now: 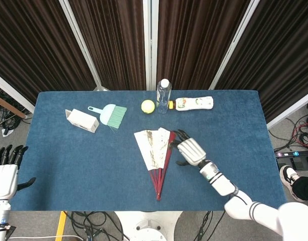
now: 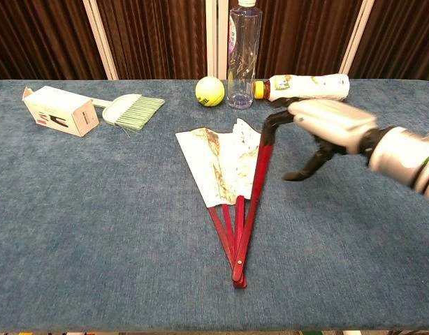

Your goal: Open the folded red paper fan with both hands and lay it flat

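Two views: head and chest.
Worktop (image 1: 68, 165): blue, carrying the part-open fan (image 1: 155, 150) at centre.
Right hand (image 1: 188, 150): fingers spread, empty, just beside the fan's red right edge; contact unclear.
Left hand (image 1: 6, 170): head view only, spread, empty, off the worktop's left edge, arm cut off.

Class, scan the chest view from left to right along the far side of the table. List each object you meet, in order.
White box → green hand brush → yellow ball → clear water bottle → lying white bottle with an orange cap.
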